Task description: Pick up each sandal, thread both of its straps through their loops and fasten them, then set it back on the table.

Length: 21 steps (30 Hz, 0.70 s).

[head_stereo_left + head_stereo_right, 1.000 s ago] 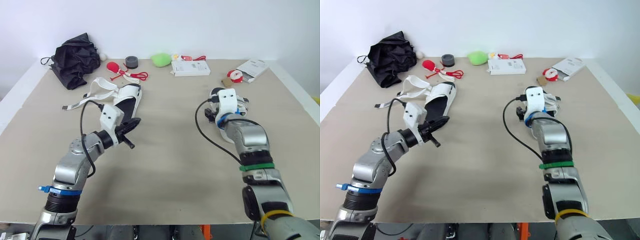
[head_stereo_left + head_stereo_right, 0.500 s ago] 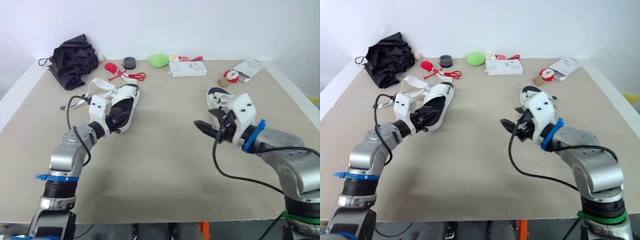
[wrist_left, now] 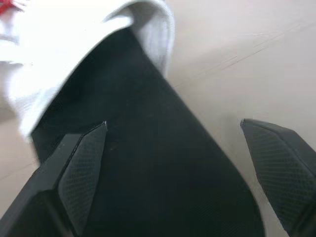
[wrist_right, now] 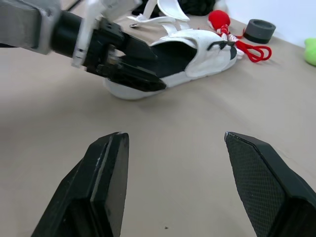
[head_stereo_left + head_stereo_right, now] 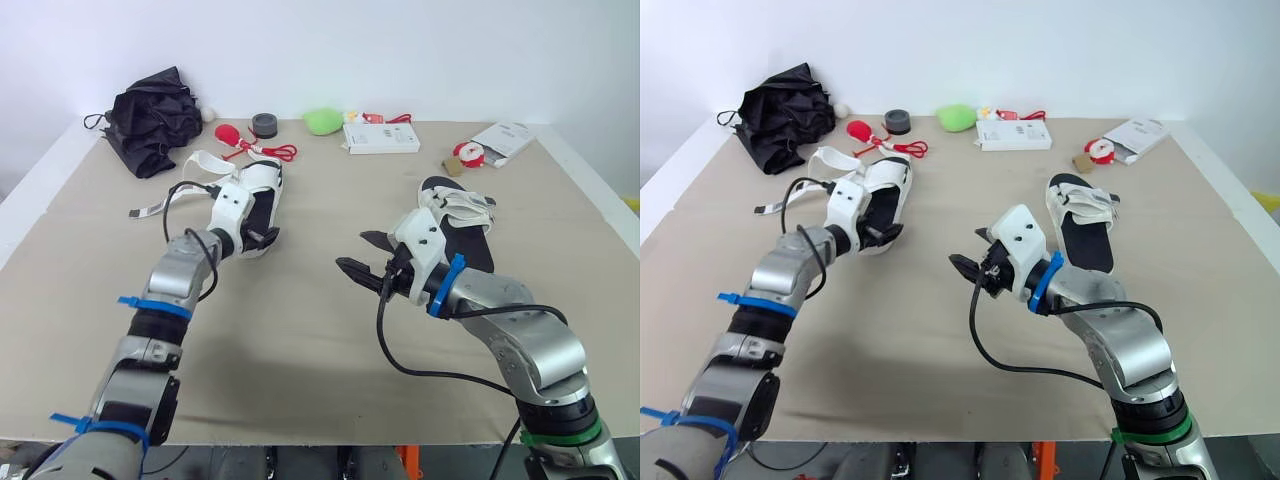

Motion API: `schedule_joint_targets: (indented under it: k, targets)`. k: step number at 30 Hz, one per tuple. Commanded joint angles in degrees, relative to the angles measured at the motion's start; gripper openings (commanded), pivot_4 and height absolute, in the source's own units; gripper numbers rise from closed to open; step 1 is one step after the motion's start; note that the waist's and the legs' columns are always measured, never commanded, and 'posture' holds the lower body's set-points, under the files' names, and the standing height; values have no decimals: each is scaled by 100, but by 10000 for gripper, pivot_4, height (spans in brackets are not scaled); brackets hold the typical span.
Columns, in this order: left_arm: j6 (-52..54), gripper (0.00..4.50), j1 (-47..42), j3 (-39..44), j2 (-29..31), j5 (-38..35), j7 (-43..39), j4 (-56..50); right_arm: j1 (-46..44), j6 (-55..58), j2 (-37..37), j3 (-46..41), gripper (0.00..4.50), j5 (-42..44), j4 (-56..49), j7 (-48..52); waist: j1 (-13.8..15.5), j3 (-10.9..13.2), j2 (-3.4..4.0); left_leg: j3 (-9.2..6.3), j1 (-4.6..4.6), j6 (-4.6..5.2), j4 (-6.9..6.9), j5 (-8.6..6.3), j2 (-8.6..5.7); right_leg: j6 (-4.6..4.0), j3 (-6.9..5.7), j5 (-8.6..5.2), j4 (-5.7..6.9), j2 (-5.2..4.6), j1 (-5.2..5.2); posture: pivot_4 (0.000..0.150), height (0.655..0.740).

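- Left gripper [image 5: 264, 238], head views first: its fingers are spread at the heel of the left sandal [image 5: 254, 196], which lies on the table [image 5: 300, 380] with its straps [image 5: 208, 163] loose. And the right gripper [image 5: 357, 252]?
- Only partly open, and empty, hovering mid-table. The right sandal [image 5: 462, 226] lies flat behind it.
- Left wrist view?
- Black footbed between the parted fingers, nothing pinched yet.
- Right wrist view?
- It looks straight at that sandal and the left gripper.
- Risk?
- I'd guess a shallow bite on the heel. Once lifted, the sandal could swing or slip out, and the dangling straps could snag.
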Motion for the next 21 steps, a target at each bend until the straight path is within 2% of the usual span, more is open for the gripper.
schedule_joint_targets:
  k: [1,12,17,21]
  targets:
    - [-61,44621,-575,131,-169,14,92,493,-59,-133,62,34,33536,-80,-107,-62,-13,2,-5,2,-1,1,0,1,0,2,2,1,0,0,-1,1500,7400]
    - [-330,44621,-1344,617,-351,-3,586,1868,-1,-138,182,-18,33536,-137,-100,-165,-36,9,-17,6,-4,1,-6,0,-2,0,4,1,-1,1,-8,1500,7400]
    - [-1142,44621,-1911,698,-716,145,1053,3186,-2,-161,213,-58,33536,-134,-58,-188,-13,8,-28,3,-4,2,0,1,-4,3,2,5,0,-1,-4,1500,7400]
    - [-1613,44621,-2290,743,-924,224,1249,3818,-31,-176,218,-28,33536,-143,-33,-204,-16,11,-33,5,-6,3,1,0,-9,6,3,6,-1,-8,-4,1500,7400]
